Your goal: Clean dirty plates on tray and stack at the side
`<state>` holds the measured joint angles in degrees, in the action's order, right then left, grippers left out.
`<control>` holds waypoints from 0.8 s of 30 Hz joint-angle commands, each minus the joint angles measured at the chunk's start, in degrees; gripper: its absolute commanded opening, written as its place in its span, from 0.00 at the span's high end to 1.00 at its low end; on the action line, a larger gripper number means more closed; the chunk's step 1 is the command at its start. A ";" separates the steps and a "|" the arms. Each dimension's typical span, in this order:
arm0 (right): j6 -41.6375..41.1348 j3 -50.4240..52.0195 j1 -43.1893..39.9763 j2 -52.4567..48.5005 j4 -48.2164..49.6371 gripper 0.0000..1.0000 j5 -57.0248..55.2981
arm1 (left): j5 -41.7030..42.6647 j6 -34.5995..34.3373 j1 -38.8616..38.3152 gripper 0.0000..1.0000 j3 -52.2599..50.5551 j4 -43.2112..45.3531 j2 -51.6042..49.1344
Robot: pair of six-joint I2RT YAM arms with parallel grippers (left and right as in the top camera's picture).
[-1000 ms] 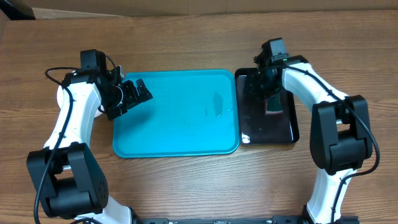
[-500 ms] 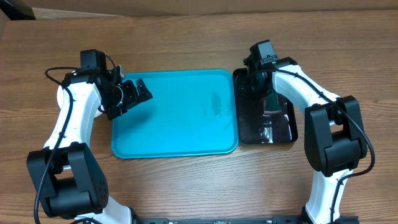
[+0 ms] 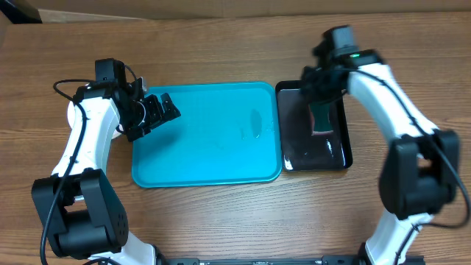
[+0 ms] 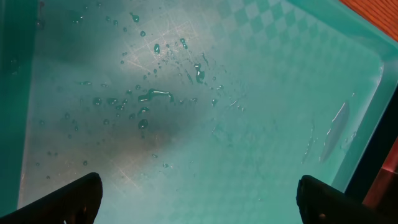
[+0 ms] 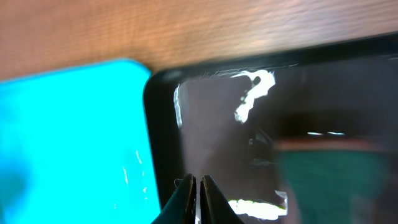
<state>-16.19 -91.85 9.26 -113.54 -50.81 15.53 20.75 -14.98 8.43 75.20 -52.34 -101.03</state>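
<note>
The overhead camera looks straight down on the wooden table (image 3: 221, 213), with the turquoise tray (image 3: 206, 147) at frame centre and the black tray (image 3: 294, 140) just right of it. The left wrist camera hangs close over the turquoise tray's wet floor. The right wrist camera, blurred, looks steeply down at both trays' adjoining corners, with table along the top.

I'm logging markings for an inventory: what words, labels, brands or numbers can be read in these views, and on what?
None: no text, label, brand or number can be read in any view.
The turquoise tray shows only water drops and a faint checker pattern, the black tray only glare and a green item, and the wooden table carries no print.
</note>
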 commanded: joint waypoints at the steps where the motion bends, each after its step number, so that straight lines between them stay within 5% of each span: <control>1: 1.01 -1.92 -6.56 5.38 -1.92 0.93 -2.64 | -0.42 0.83 -0.15 0.00 0.72 0.11 1.40; 3: 1.01 -1.92 -10.05 5.92 -3.91 0.87 -2.58 | -0.42 0.85 -0.15 0.00 0.72 0.11 1.40; 4: 1.16 -1.92 -11.65 6.03 -4.87 0.74 -2.58 | -0.42 0.83 -0.15 0.00 0.72 0.11 1.40; 6: 1.27 -1.92 -14.82 6.08 -6.36 0.20 -2.64 | -0.42 0.83 -0.15 0.00 0.72 0.11 1.40; 8: 1.25 -1.92 -17.97 6.08 -6.62 0.00 -2.67 | -0.42 0.85 -0.15 0.00 0.72 0.11 1.40; 24: 1.20 -1.92 -28.41 6.08 -6.34 0.00 -2.64 | -0.42 0.83 -0.15 0.00 0.72 0.11 1.40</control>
<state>-15.14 -93.10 -19.18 -108.27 -57.47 13.08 20.75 -14.98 8.43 75.20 -52.31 -101.03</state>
